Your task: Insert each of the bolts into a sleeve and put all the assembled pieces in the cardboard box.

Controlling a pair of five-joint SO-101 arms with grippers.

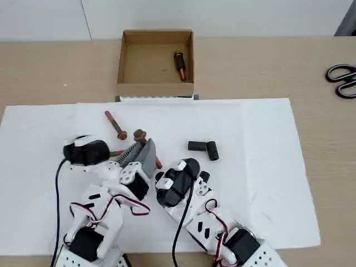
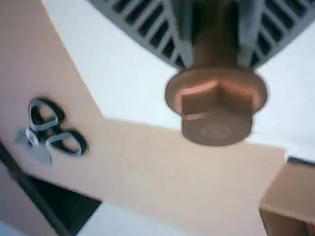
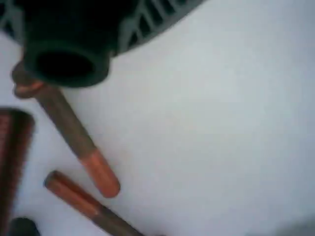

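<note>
**One finished piece boxed, two parts gripped.**
We see the open brown cardboard box (image 1: 157, 89) holding one copper bolt seated in a black sleeve (image 1: 179, 65), by its right wall. The left gripper (image 2: 216, 29) pinches a copper hex-head bolt (image 2: 216, 105); the right gripper (image 3: 74, 14) pinches a black cylindrical sleeve (image 3: 66, 61) above the white paper sheet (image 3: 221, 123).

Nothing readable here, honestly. No print or label on the box (image 1: 157, 89) up at 12 o'clock, none on the loose bolt (image 1: 115, 125) or the sleeves (image 1: 196, 146) lying on the paper (image 1: 267, 183). The scissors (image 1: 342, 80) out at 2 o'clock have no markings I can make out either.
</note>
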